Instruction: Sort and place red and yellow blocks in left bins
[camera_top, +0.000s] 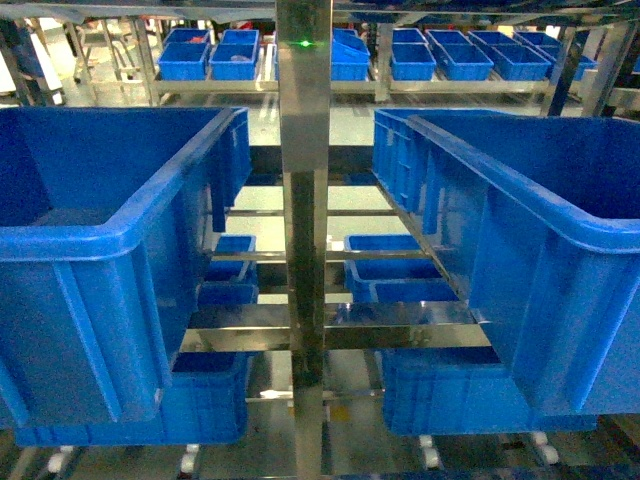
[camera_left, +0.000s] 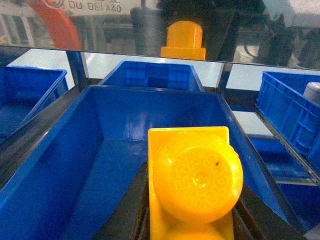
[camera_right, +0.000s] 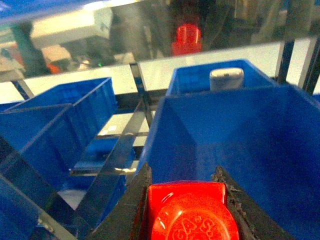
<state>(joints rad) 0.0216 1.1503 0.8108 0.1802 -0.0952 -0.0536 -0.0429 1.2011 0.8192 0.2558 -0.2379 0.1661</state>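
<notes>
In the left wrist view the yellow block (camera_left: 200, 165), stud towards the camera, is clamped between the black fingers of my left gripper (camera_left: 193, 182), above the inside of a deep blue bin (camera_left: 100, 150). My right gripper (camera_right: 181, 175) is shut on the red block (camera_right: 187, 210), which hangs over another blue bin (camera_right: 260, 140). Each block is mirrored in the glossy panel above its bin. The head view shows a large blue bin on the left (camera_top: 100, 240) and one on the right (camera_top: 540, 200), but neither gripper nor block.
A steel post (camera_top: 303, 200) stands between the two big bins, with metal shelf rails and smaller blue bins (camera_top: 400, 280) below. More blue bins (camera_top: 440, 60) line the back rack. A white object (camera_right: 226, 78) sits in the bin beyond the right gripper's bin.
</notes>
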